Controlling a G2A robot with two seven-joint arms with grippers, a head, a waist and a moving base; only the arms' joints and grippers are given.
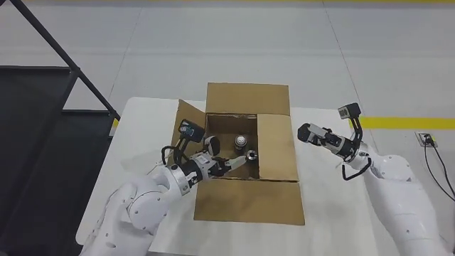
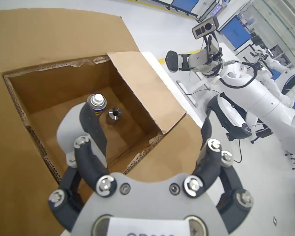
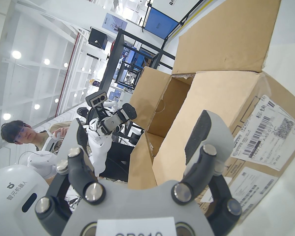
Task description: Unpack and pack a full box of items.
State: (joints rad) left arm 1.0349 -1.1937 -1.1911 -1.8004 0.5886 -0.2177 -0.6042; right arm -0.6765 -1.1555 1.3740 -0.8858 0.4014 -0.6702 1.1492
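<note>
An open cardboard box point(image 1: 277, 149) stands mid-table with its flaps spread out. On its floor a spray can point(image 1: 242, 141) stands upright beside a short metal cylinder point(image 1: 251, 155). My left gripper point(image 1: 225, 163) hovers over the box's near-left corner, open, with nothing between its fingers. In the left wrist view the spray can point(image 2: 96, 101) and the cylinder point(image 2: 113, 115) lie below and beyond the open left gripper point(image 2: 147, 126). My right gripper point(image 1: 306, 132) hangs outside the box past its right flap. The right wrist view shows the right gripper point(image 3: 140, 136) open and empty, facing the box's labelled side wall point(image 3: 211, 104).
The white table point(image 1: 142, 135) has bare surface on both sides of the box. A black metal frame point(image 1: 43, 107) stands off the table's left edge. Paper shipping labels point(image 3: 260, 128) cover the box's right outer wall.
</note>
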